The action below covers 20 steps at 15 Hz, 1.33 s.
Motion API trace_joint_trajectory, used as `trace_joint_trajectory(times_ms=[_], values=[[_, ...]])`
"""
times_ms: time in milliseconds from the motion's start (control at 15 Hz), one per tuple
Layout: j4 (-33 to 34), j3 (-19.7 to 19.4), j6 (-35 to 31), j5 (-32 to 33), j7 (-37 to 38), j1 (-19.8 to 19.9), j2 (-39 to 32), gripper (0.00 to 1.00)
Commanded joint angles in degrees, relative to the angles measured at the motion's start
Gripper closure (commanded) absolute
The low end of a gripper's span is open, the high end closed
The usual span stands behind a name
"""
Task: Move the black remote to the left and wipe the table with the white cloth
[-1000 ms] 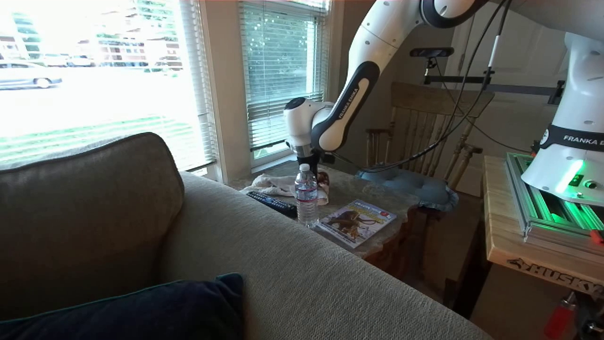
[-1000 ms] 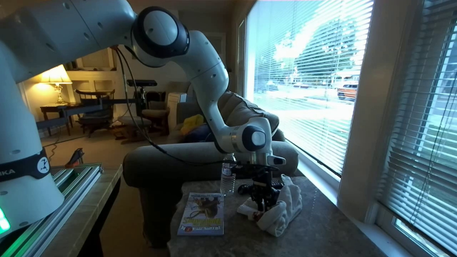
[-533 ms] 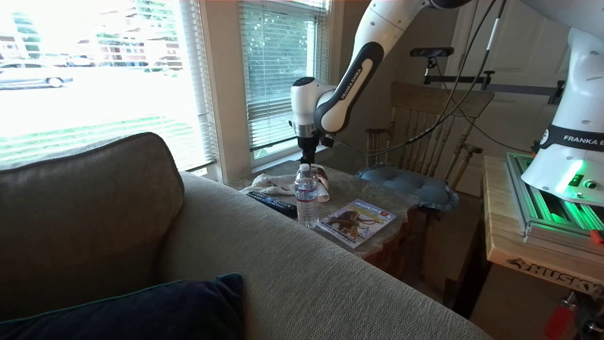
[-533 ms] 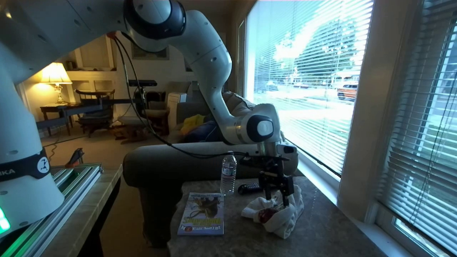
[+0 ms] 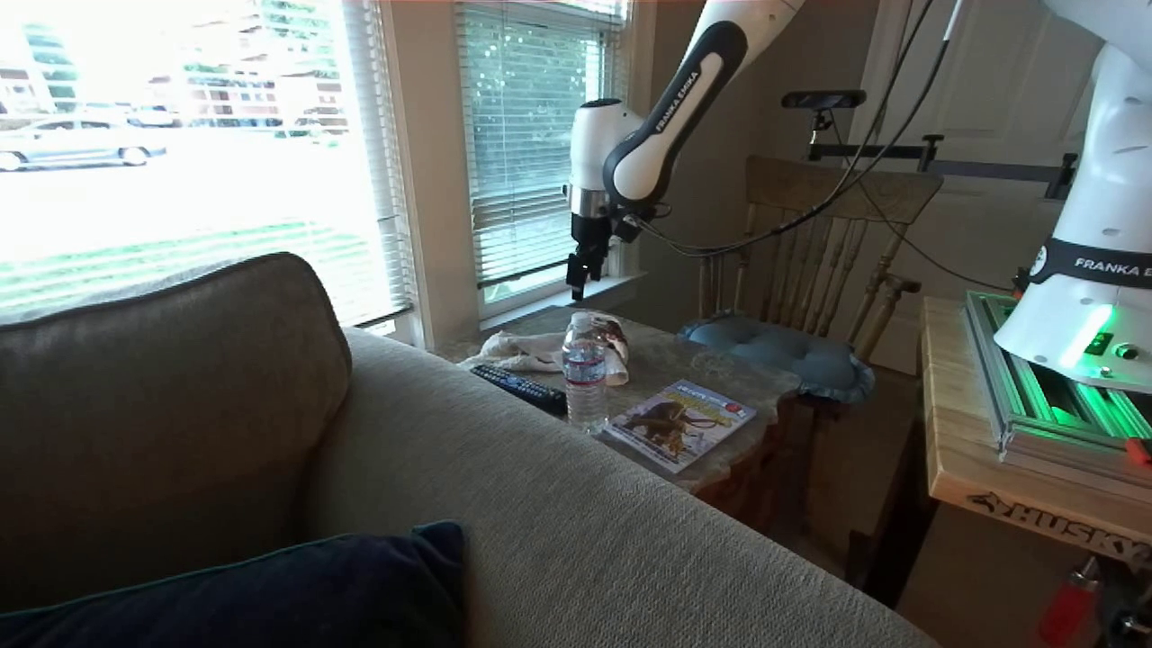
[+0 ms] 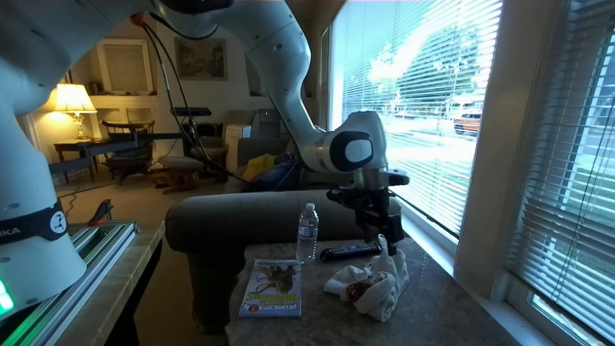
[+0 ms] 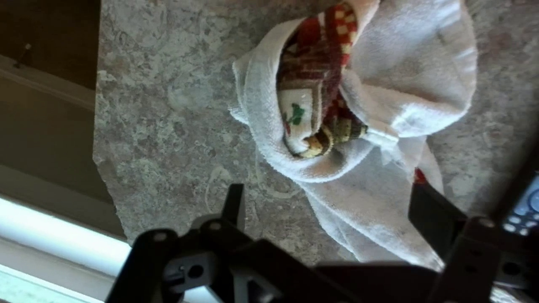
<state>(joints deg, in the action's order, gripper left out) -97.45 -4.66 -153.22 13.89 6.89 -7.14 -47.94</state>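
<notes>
- End effector spread w/ nothing gripped; held high, prob. for clearance.
- In an exterior view, white cloth bunched on desk, 5 o'clock from black remote, latter prob. placed aside for wiping.

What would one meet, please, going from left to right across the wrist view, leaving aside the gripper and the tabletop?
White windowsill, white terry cloth with a red patterned part, black remote control cut off by the right edge.

The black remote is lying flat, buttons up, on the mottled grey worktop, right by the white cloth, which is all bunched up with some red print peeking out.
</notes>
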Motion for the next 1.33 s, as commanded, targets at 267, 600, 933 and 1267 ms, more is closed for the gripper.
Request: trace_joint_trajectory(times_ms=[267, 600, 933, 1267], values=[[-8.10, 6.67, 1.46, -9.58, -3.70, 5.78, 8.13, 0.00], [-10.41, 6.69, 1.61, -9.58, -4.49, 5.92, 10.32, 0.00], [-8.92, 5.12, 0.93, -8.44, -2.97, 4.58, 8.80, 0.00], [-9.07, 5.15, 0.93, -8.44, -2.98, 4.57, 9.04, 0.00]])
